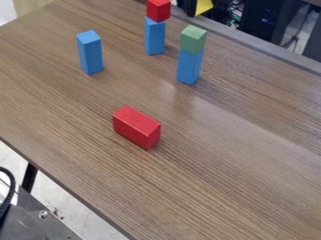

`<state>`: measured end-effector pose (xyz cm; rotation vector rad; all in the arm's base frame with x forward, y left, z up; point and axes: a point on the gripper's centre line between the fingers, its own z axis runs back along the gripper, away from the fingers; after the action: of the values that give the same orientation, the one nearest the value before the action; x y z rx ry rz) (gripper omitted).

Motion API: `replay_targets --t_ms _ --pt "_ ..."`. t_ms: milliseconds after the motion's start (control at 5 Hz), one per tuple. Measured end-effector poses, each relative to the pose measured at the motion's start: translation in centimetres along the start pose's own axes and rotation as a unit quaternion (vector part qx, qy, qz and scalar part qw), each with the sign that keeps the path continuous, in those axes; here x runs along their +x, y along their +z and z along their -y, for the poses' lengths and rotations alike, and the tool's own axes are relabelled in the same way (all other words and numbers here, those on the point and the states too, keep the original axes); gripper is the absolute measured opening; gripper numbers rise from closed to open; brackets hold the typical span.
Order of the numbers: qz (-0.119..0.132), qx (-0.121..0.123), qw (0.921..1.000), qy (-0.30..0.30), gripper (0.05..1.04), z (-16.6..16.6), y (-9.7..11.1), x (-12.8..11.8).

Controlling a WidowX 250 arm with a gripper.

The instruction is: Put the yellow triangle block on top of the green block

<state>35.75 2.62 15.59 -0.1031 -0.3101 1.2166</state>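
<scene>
- Camera view, top edge: here's the gripper, clamped on the yellow triangle block, up in the air!
- Just below, the green block sits on an upright blue block, nothing yellow on it.
- Beside that, a red cube tops another blue block.
- A third blue block stands alone; a red block lies mid-table.

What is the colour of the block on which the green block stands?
It is blue, seen in the camera view.
</scene>
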Motion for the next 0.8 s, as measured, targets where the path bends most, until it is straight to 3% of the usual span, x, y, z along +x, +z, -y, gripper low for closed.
replay_targets --t_ms 800 --pt "-0.014 0.014 0.9998 -0.008 0.554 0.9 -2.8 0.2"
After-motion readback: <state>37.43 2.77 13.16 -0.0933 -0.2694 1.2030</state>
